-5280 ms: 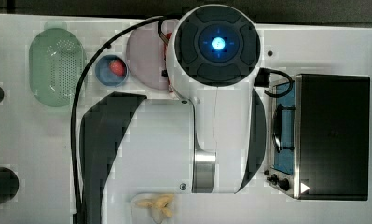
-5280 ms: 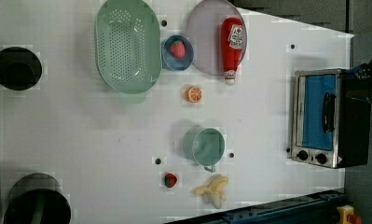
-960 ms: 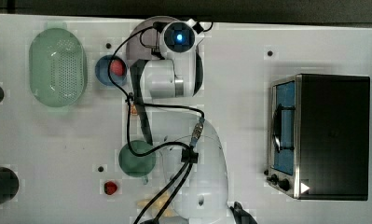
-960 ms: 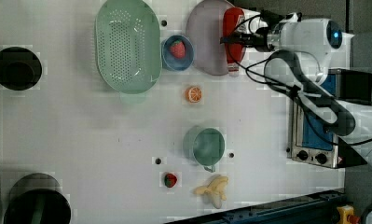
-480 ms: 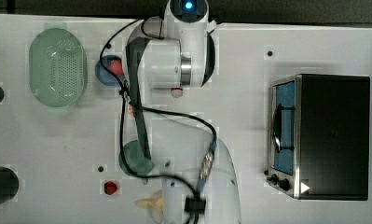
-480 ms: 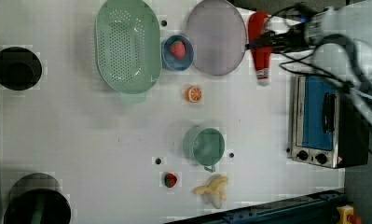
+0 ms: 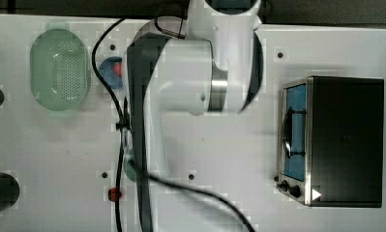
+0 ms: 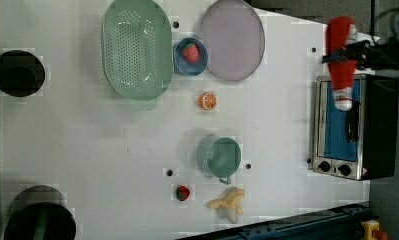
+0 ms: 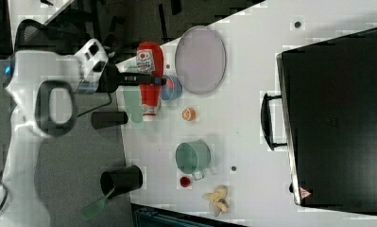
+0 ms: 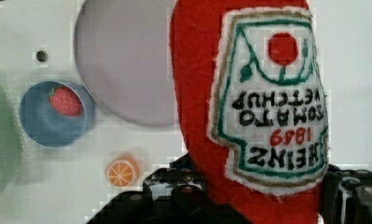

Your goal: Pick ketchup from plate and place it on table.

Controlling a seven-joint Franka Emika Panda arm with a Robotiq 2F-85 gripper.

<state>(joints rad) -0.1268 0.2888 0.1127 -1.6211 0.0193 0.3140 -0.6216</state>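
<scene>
Ketchup (image 8: 341, 55): a red plush bottle with a stitched label, held in the air high over the table, clear of the plate.
Fingers (image 8: 348, 54): clamped across the bottle's middle.
Plate (image 8: 232, 46): mauve, bare, on the table (image 8: 87, 150).
Blue bowl (image 8: 190, 56): just beside the plate, with a strawberry inside.
Green strainer (image 8: 137, 47): beside the bowl.

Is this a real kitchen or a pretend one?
Probably a pretend one, a robot test table: the ketchup is stitched cloth, a toy banana lies loose on the white table, and a toaster oven stands alone.
</scene>
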